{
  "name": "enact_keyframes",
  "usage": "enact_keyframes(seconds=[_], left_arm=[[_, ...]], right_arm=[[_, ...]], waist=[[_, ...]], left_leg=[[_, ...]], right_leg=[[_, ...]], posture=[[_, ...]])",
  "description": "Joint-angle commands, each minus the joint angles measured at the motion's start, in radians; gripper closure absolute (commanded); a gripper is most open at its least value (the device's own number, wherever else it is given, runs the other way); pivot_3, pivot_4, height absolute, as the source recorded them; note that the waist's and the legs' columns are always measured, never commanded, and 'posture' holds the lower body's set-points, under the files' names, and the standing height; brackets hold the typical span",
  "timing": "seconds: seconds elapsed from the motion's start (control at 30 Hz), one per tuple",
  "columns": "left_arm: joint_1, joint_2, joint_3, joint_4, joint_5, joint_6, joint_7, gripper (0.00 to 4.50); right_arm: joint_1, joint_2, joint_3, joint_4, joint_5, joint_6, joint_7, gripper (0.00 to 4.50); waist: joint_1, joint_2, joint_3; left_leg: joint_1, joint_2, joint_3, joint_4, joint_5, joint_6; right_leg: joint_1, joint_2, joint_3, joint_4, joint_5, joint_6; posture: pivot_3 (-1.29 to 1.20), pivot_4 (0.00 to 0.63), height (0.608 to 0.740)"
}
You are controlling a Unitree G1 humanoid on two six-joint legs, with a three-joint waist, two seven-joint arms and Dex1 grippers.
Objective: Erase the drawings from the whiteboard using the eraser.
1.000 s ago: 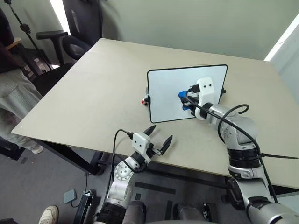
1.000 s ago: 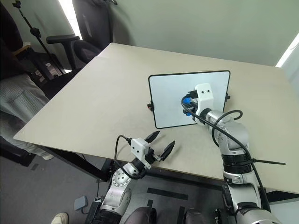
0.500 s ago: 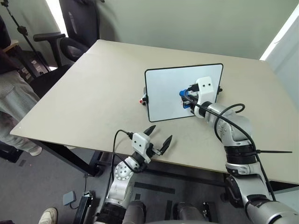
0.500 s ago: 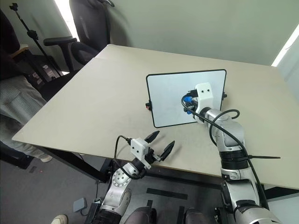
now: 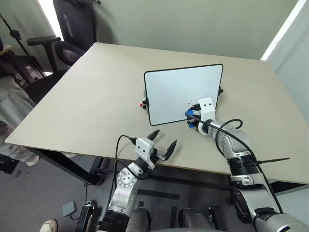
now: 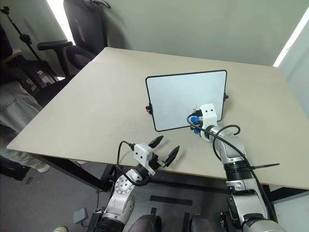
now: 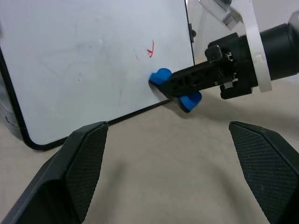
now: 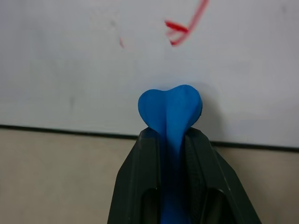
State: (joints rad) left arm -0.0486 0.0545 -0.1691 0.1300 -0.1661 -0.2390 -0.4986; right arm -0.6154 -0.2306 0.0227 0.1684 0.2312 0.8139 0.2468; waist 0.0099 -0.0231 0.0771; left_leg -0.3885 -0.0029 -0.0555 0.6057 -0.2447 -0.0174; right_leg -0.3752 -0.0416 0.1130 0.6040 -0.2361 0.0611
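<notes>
Red scribble drawings [image 8: 184, 25] sat just past the squashed blue eraser block [image 8: 170, 109], pinched tight by the right gripper [image 8: 170, 140], touching the white, black-framed whiteboard [image 5: 169, 89].

The right gripper [image 7: 180, 88], clamped on the eraser [image 8: 170, 109], has slid down the whiteboard [image 5: 169, 92] to its lower edge, uncovering a remnant of the drawings [image 8: 184, 28] above it.

No legible text, labels, brands or numbers, whiteboard [image 5: 178, 92] at frame centre bearing unreadable red drawings [image 7: 150, 48] only
</notes>
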Motion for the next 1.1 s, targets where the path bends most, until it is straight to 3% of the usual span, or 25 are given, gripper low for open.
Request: enact_keyframes(seconds=[0.03, 0.4, 0.53, 0.87, 1.1], left_arm=[[-0.002, -0.002, -0.002, -0.042, -0.004, -0.016, -0.001, 0.0], [-0.008, -0.003, -0.004, -0.031, -0.01, -0.012, -0.005, 0.0], [-0.006, -0.004, -0.003, -0.032, -0.008, -0.013, -0.002, 0.0], [0.007, 0.001, 0.002, -0.054, -0.008, -0.013, 0.006, 0.0], [0.001, 0.004, 0.004, -0.051, -0.009, -0.011, 0.004, 0.0]], right_arm=[[-0.04, -0.01, -0.013, -0.032, -0.009, -0.002, 0.003, 4.15], [-0.213, -0.008, -0.063, -0.078, 0.007, 0.022, -0.009, 4.15], [-0.192, 0.001, -0.05, -0.058, -0.005, 0.019, -0.004, 4.15], [-0.07, 0.019, -0.016, -0.05, -0.02, 0.065, -0.014, 4.15], [-0.11, 0.021, -0.03, -0.06, -0.025, 0.065, -0.016, 4.15]], waist=[[0.0, 0.0, 0.0], [-0.008, 0.0, -0.001], [-0.002, 0.001, -0.001], [-0.003, 0.001, -0.001], [-0.003, 0.002, 0.0]], left_leg=[[0.0, 0.0, -0.001, 0.0, 0.0, 0.0], [-0.001, 0.001, -0.004, 0.001, 0.001, 0.003], [-0.002, 0.0, -0.007, 0.001, -0.002, 0.004], [0.002, -0.002, -0.009, 0.007, -0.012, 0.002], [0.002, -0.002, -0.011, 0.006, -0.012, 0.001]], right_leg=[[-0.003, 0.0, 0.0, 0.0, 0.0, 0.0], [-0.013, 0.001, -0.002, -0.008, 0.009, 0.0], [-0.014, 0.001, -0.003, -0.01, 0.01, -0.007], [-0.012, 0.001, -0.003, -0.011, 0.014, -0.005], [-0.016, 0.002, -0.003, -0.01, 0.016, -0.005]], posture=[[0.0, 0.15, 0.74], [0.0, 0.15, 0.74], [0.0, 0.15, 0.74], [0.0, 0.15, 0.74], [0.0, 0.15, 0.74]])
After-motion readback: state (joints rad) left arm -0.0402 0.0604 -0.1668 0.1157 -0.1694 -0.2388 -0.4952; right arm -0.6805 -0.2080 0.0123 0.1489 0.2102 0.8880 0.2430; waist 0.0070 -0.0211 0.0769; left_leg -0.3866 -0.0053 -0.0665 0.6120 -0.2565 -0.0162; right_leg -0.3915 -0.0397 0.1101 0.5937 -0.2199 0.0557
